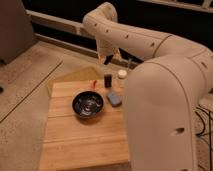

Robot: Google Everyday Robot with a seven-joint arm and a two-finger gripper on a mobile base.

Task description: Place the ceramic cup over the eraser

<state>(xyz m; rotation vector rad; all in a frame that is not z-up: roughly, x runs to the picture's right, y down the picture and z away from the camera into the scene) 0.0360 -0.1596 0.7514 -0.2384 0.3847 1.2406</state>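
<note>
Camera view, the only one: the arm is arching in from the right and over the back of the wooden tabletop (80, 142), and the pincer (106, 60) is hanging in the air above the far edge, pointing down, well clear of everything. The pincer is standing released, with nothing showing between its fingers. The eraser (107, 80) is standing upright near the back of the tabletop, almost straight under the pincer. A clear bottle (121, 74) is sitting just to the eraser's right at the back edge, apart from it, close against the big arm link; only its off-white top is reading clearly, so that call is a judgement. The black bowl (88, 104) is resting in front of the eraser towards the middle, and the flat grey-blue object (114, 98) is lying just beside the bowl on its right. A small orange-red bit (94, 82) is showing behind the bowl, too small to name. Step in hand, as I am judging it: the retreat, with the arm rising away from the table. The next move is calling for drawing further up and away, leaving the objects where they stand.
</note>
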